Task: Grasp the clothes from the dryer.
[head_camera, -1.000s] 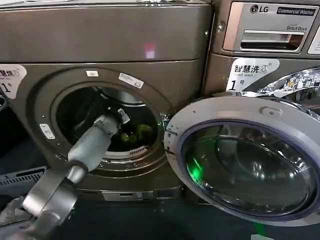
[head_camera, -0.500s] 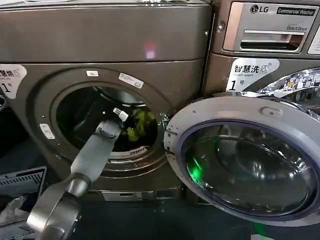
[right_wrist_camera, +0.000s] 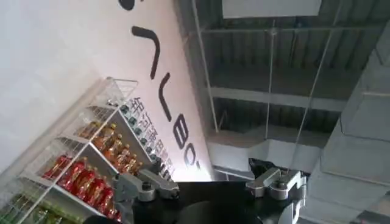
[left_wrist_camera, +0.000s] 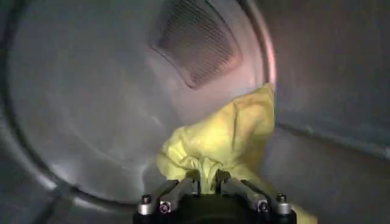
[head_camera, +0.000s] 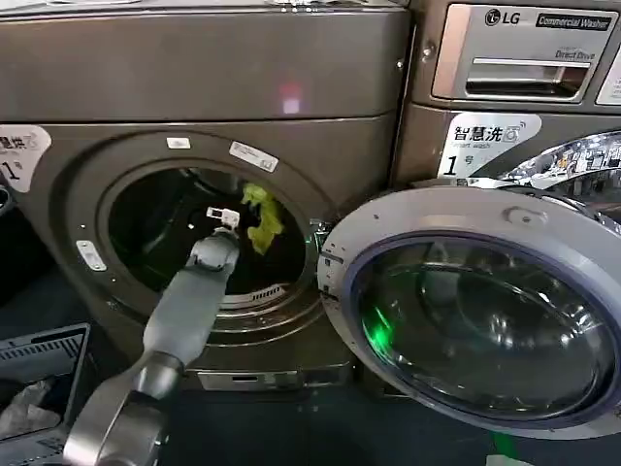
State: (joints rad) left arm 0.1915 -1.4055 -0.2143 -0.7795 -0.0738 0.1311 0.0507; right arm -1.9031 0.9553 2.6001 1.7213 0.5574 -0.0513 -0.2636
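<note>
The dryer [head_camera: 194,78] stands in front of me with its round door [head_camera: 485,311] swung open to the right. My left arm reaches through the porthole, where my left gripper [head_camera: 236,217] is shut on the yellow-green clothes [head_camera: 262,221]. The fabric hangs bunched in the air at the right side of the opening, clear of the drum floor. In the left wrist view the clothes [left_wrist_camera: 228,137] are pinched between the closed fingers of the left gripper [left_wrist_camera: 207,181], with the drum's back wall behind. My right gripper [right_wrist_camera: 210,182] is parked, pointing up at a ceiling, jaws wide apart and empty.
The open door juts out over the lower right of the head view. An LG machine [head_camera: 514,58] stands to the right of the dryer. A grey basket [head_camera: 39,354] with a whitish cloth [head_camera: 24,408] sits at lower left. A shelf of bottles [right_wrist_camera: 79,170] shows beside the right gripper.
The left gripper has risen inside the drum, lifting the clothes off the drum floor up to mid-height of the porthole. The arm has shifted slightly right.
</note>
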